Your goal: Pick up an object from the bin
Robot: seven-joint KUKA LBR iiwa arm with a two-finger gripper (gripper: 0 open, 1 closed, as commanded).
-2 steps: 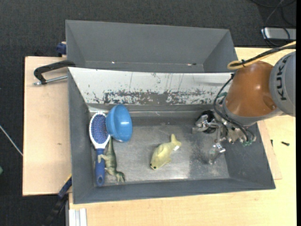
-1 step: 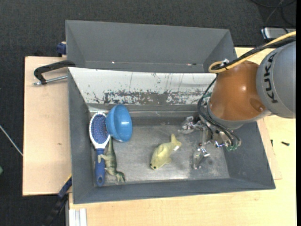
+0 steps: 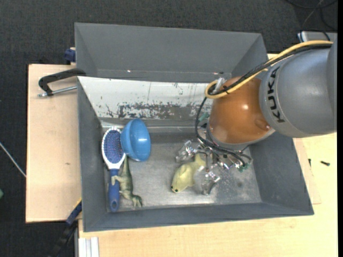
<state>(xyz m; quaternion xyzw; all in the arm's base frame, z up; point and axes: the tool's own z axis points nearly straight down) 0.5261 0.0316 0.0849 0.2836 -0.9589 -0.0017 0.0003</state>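
Arm [image 3: 305,90] marked KUKA, tool [image 3: 210,170] at yellow toy [image 3: 183,179]

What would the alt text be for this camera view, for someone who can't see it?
A robot arm's metal pincer is low in a grey metal bin, beside a pale yellow-green pear-shaped toy near its middle. By the view's left wall lie a blue oval hairbrush, a round blue plastic cup and a green plastic dinosaur.

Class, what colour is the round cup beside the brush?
The cup is blue, in the camera view.
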